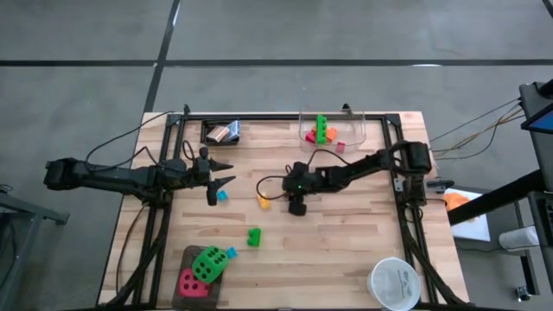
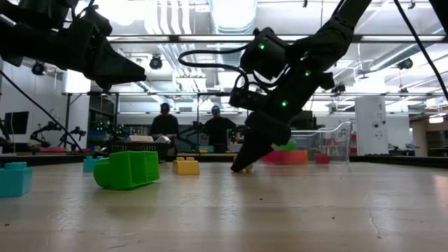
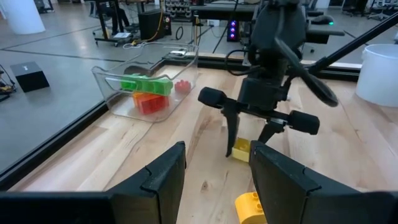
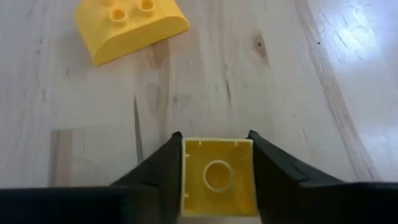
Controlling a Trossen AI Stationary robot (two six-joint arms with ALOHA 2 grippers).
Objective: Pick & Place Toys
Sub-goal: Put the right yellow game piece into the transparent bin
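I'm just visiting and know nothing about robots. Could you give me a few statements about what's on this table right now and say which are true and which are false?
1. The right gripper has its jaws around a small yellow brick. True.
2. The clear tub is empty. False: it holds a green brick and orange and red pieces.
3. A curved yellow brick lies free on the table near the gripped one. True.
4. The green die sits in the white bowl. False: it rests on a dark tray beside the red die.
5. The left gripper holds a blue brick. False: it holds nothing; a blue brick lies on the table by it.
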